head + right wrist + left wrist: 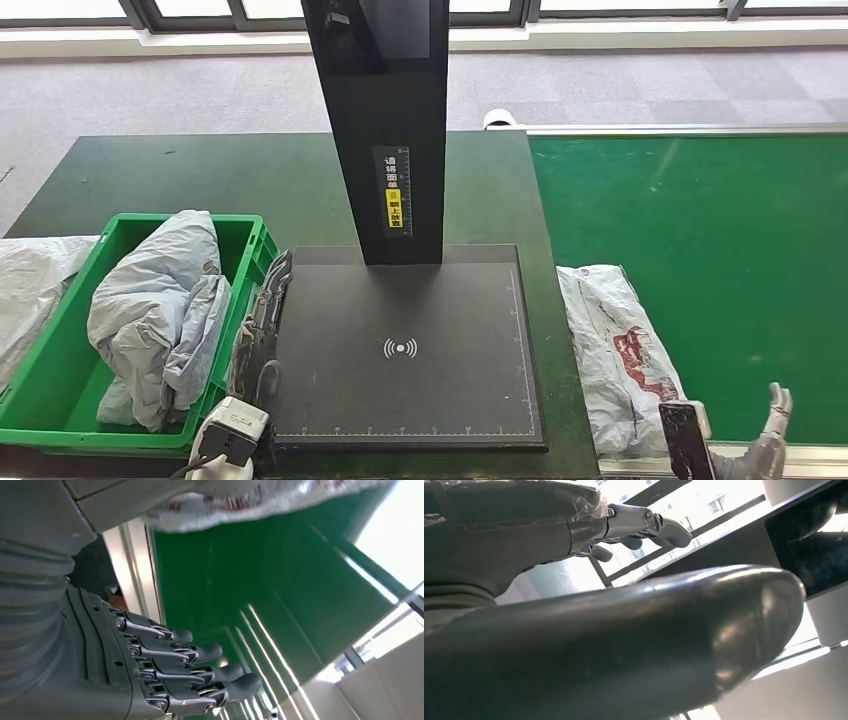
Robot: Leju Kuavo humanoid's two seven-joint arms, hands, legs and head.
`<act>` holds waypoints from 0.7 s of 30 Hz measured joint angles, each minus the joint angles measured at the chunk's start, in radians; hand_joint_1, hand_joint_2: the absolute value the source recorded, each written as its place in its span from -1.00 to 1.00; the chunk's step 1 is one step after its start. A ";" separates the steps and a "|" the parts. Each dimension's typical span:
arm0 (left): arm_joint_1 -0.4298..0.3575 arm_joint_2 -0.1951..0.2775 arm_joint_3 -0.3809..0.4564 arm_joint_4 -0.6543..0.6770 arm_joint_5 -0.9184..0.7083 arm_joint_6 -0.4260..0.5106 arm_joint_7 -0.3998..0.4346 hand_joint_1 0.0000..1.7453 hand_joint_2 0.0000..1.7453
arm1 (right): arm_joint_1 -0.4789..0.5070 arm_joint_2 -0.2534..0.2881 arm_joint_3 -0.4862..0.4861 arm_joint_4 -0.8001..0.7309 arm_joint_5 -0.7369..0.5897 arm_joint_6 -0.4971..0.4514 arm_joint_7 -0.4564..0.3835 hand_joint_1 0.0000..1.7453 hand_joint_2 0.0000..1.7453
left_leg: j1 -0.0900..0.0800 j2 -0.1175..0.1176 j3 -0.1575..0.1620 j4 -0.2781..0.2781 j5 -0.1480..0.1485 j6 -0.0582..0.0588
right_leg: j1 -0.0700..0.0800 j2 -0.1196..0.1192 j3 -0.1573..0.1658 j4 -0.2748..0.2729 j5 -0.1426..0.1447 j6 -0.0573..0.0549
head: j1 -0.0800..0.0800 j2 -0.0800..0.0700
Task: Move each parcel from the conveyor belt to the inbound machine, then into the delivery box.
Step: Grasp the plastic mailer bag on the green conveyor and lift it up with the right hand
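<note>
A white parcel with red print (618, 345) lies at the near left edge of the green conveyor belt (720, 260); its edge also appears in the right wrist view (240, 505). My right hand (765, 440) is low at the belt's front edge, right of the parcel, with its fingers (200, 672) stretched out and holding nothing. The inbound machine's black scan pad (410, 345) is bare beneath its tall black column (385, 120). My left hand (260, 325) sits between the pad and the green delivery box (50, 400), with its fingers (644, 525) apart and empty.
Crumpled grey-blue parcels (160, 310) fill the green box. Another pale bag (30, 290) lies outside it at the far left. The dark green table (200, 180) extends behind the machine, with grey carpet and windows beyond.
</note>
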 joint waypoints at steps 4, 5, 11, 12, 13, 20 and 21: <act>0.000 -0.001 0.000 0.003 -0.007 0.004 0.000 -1.00 -1.00 | -0.117 -0.058 -0.008 0.268 0.023 -0.070 -0.017 -1.00 1.00 | -0.001 0.000 0.005 0.001 0.002 0.002 | -0.001 0.000 -0.002 0.000 0.002 0.002 | 0.000 0.000; 0.000 -0.001 0.000 0.003 -0.009 0.005 0.000 -1.00 -1.00 | -0.135 -0.067 -0.009 0.311 0.022 -0.078 -0.021 -1.00 1.00 | -0.001 -0.001 0.006 0.002 0.003 0.002 | -0.001 -0.001 -0.002 0.000 0.002 0.003 | 0.000 0.000; 0.000 -0.003 0.000 0.003 -0.021 0.004 0.008 -1.00 -1.00 | -0.173 -0.087 -0.009 0.431 0.018 -0.073 -0.015 -1.00 1.00 | 0.000 -0.002 0.005 0.002 0.003 0.002 | -0.001 -0.002 -0.003 0.001 0.002 0.003 | 0.000 0.000; 0.000 -0.004 0.000 0.003 -0.024 0.004 0.010 -1.00 -1.00 | -0.174 -0.088 -0.009 0.436 0.021 -0.067 -0.008 -1.00 1.00 | 0.000 -0.002 0.005 0.002 0.003 0.002 | -0.001 -0.002 -0.003 0.001 0.002 0.003 | 0.000 0.000; 0.000 -0.004 0.000 0.003 -0.026 0.004 0.013 -1.00 -1.00 | -0.175 -0.088 -0.009 0.440 0.025 -0.062 0.001 -1.00 1.00 | 0.000 -0.002 0.005 0.002 0.003 0.002 | -0.001 -0.002 -0.003 0.000 0.002 0.003 | 0.000 0.000; 0.002 -0.005 -0.006 0.003 -0.031 0.010 0.019 -1.00 -1.00 | -0.181 -0.088 -0.009 0.451 0.033 -0.041 0.031 -1.00 1.00 | 0.000 -0.002 0.004 0.002 0.003 0.002 | -0.001 -0.002 -0.003 0.000 0.002 0.003 | 0.000 0.000; 0.002 -0.005 -0.006 0.003 -0.031 0.010 0.019 -1.00 -1.00 | -0.182 -0.088 -0.009 0.453 0.033 -0.041 0.031 -1.00 1.00 | 0.000 -0.002 0.004 0.002 0.003 0.002 | -0.001 -0.002 -0.003 0.000 0.002 0.003 | 0.000 0.000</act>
